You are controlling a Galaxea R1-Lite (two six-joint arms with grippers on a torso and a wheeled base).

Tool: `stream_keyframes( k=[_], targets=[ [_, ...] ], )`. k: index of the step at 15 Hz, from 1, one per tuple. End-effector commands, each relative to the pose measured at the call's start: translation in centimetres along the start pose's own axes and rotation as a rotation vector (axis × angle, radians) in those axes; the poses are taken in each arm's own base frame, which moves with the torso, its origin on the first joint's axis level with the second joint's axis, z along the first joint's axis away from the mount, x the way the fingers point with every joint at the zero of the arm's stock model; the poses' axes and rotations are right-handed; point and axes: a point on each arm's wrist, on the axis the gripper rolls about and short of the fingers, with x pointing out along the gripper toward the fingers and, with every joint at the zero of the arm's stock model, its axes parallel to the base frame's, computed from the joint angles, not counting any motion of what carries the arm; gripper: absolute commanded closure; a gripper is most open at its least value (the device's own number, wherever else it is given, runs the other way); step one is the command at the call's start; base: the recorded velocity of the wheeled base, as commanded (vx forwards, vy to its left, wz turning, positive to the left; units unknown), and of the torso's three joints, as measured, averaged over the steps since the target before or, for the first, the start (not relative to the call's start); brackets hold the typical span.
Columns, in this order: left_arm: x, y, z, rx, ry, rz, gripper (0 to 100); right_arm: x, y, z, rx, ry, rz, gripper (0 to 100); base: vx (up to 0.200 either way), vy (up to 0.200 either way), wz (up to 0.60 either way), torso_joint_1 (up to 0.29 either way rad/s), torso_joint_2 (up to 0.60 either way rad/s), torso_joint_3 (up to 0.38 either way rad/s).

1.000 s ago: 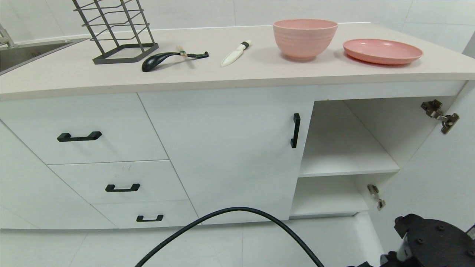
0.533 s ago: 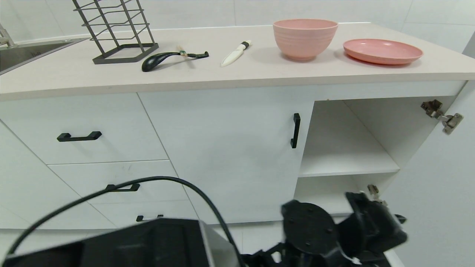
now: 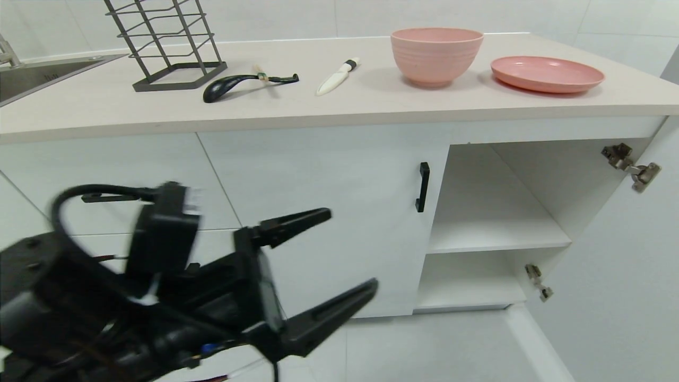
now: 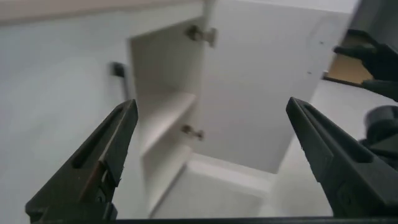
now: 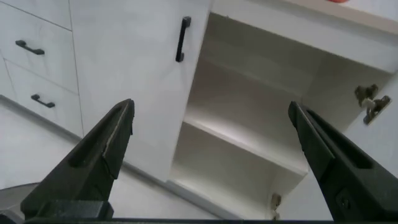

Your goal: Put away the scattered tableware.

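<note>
On the countertop stand a pink bowl and a pink plate at the right. A white knife and a black spoon lie left of them, the spoon's handle crossed by a thin stick. My left gripper hangs open and empty in front of the lower cabinet fronts, well below the counter, pointing toward the open cabinet. In the left wrist view the left gripper frames the cabinet's shelf. My right gripper is open and empty too, facing the same open cabinet.
A black wire rack stands at the counter's back left, beside a sink. The cabinet door is swung wide open at the right. Drawers with black handles fill the left front. A closed door with a vertical handle adjoins the open compartment.
A black arm part at the head view's lower right has gone. The left arm has risen into the lower left with its gripper open. The tableware has not moved.
</note>
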Motion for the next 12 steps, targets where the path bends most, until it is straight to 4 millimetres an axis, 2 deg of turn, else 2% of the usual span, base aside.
stream_keyframes(
  k=[1, 2, 4, 6, 7, 8, 9, 10, 12],
  targets=[
    [-11.1, -2.2, 2.4, 0.111, -0.093, 0.229, 0, -0.4, 0.3, -0.2, -0.007, -0.012, 0.006, 0, 0.000, 0.000, 0.00, 0.000, 0.00, 0.000],
    [-13.6, -3.2, 2.3, 0.150, -0.099, 0.317, 0, -0.5, 0.5, -0.7, 0.020, 0.021, 0.064, 0, 0.000, 0.000, 0.00, 0.000, 0.00, 0.000],
    [-15.8, -4.6, 2.5, 0.200, -0.099, 0.411, 0, -0.9, 0.7, -1.4, 0.062, 0.038, 0.175, 0, 0.000, 0.000, 0.00, 0.000, 0.00, 0.000],
    [-18.9, -7.5, 0.8, 0.215, -0.040, 0.496, 0, -1.7, 1.2, -2.6, 0.082, 0.087, 0.151, 0, 0.000, 0.000, 0.00, 0.000, 0.00, 0.000],
    [-19.9, -8.6, -0.2, 0.208, -0.017, 0.524, 0, -1.7, 1.1, -2.5, 0.072, 0.092, 0.104, 0, 0.000, 0.000, 0.00, 0.000, 0.00, 0.000],
    [-20.6, -9.5, -1.0, 0.200, -0.004, 0.535, 0, -1.7, 1.0, -2.6, 0.074, 0.109, 0.054, 0, 0.000, 0.000, 0.00, 0.000, 0.00, 0.000],
    [-21.8, -10.7, -3.0, 0.160, 0.049, 0.548, 0, -1.8, 0.9, -3.5, 0.103, 0.219, -0.080, 0, 0.000, 0.000, 0.00, 0.000, 0.00, 0.000],
    [-21.8, -10.5, -3.5, 0.148, 0.073, 0.581, 0, -1.9, 0.8, -3.6, 0.118, 0.254, -0.165, 0, 0.000, 0.000, 0.00, 0.000, 0.00, 0.000],
    [-22.0, -10.3, -4.4, 0.097, 0.141, 0.651, 0, -1.9, 0.7, -3.7, 0.122, 0.256, -0.179, 0, 0.000, 0.000, 0.00, 0.000, 0.00, 0.000]
  ],
)
